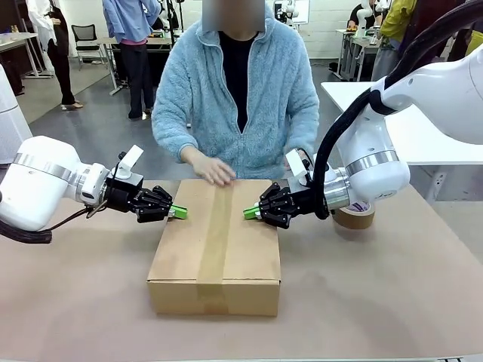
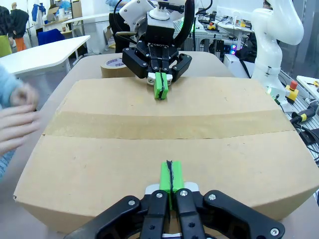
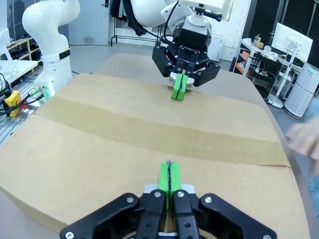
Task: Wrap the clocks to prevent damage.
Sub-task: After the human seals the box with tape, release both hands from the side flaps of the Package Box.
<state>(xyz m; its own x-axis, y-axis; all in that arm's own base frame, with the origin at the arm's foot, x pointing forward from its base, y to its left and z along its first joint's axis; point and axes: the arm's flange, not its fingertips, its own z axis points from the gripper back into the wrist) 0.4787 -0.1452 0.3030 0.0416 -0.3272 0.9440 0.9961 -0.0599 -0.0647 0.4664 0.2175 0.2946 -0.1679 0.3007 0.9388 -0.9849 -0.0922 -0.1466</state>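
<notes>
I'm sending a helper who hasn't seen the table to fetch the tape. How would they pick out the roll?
Start from the big brown carton in the middle of the table, sealed with a tape strip along its top. Look past its far right corner, behind the right gripper: the tape roll lies flat there. It is the one small round brown thing, partly hidden by the arm.

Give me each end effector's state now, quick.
Left end effector: closed, holding nothing, tips over the carton's left edge.
Right end effector: closed, holding nothing, over its right edge.
</notes>
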